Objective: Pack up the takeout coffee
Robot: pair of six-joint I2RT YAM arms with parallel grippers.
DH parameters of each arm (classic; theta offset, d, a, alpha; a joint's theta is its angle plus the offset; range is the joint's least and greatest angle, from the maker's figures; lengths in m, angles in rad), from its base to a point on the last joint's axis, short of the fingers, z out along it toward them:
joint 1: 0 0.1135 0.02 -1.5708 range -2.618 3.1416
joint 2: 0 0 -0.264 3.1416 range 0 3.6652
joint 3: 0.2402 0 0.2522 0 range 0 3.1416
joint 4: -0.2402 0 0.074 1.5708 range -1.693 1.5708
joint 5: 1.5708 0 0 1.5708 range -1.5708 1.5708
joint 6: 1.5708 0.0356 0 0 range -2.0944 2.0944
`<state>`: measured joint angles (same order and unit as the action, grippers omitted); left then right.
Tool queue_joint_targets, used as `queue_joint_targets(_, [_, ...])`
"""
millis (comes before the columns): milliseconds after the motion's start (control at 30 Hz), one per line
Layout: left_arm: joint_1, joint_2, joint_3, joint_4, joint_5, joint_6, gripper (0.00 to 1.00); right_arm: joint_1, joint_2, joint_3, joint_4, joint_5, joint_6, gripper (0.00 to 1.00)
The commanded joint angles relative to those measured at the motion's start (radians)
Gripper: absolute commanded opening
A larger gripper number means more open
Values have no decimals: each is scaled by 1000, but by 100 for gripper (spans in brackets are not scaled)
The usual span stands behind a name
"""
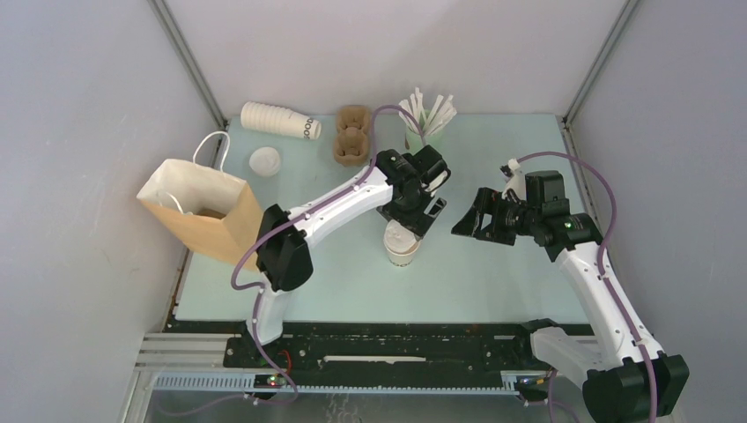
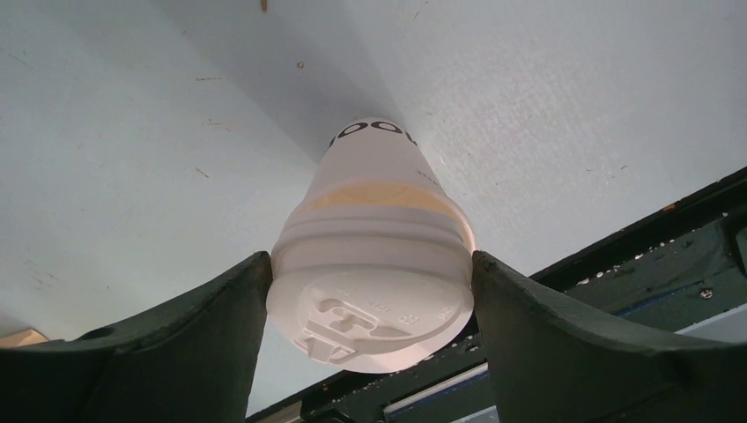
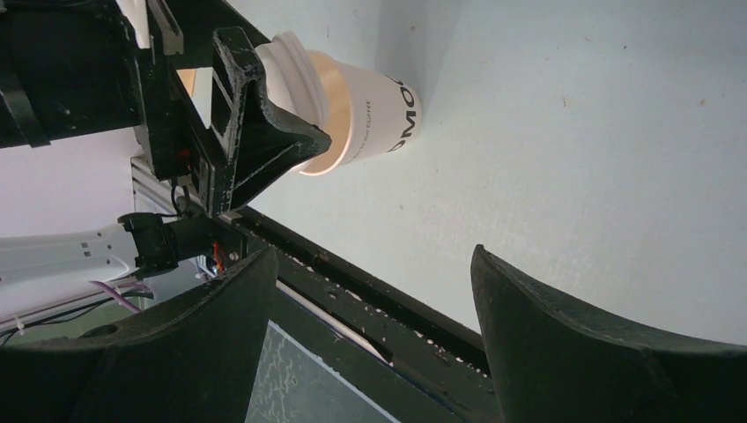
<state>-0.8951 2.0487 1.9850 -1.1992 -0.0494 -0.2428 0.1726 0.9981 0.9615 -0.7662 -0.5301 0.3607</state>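
The takeout coffee cup stands upright on the table's middle, cream-white with dark lettering near its base, its white round lid tilted over the rim, not yet seated. My left gripper reaches down over it, and both fingers press the lid's rim from opposite sides. The cup and the left gripper around its lid also show in the right wrist view. My right gripper hovers to the right of the cup, open and empty.
An open brown paper bag stands at the left. Behind it lie a stack of nested cups and a loose white lid. Cardboard carriers and a pale green cup of white sticks stand at the back.
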Motion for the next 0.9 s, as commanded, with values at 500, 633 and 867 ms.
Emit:
queue_joint_targets(500, [5,22,44,20,22,29,87,-2,-14,-10,27,-10,7,88])
queue_joint_targets(633, [6,21,38,17,6,34,87,-3,-11,-10,31,-11,8,88])
queue_joint_targets(867, [6,18,37,10,-5,31,87,-2,-8,-10,34,-10,6,88])
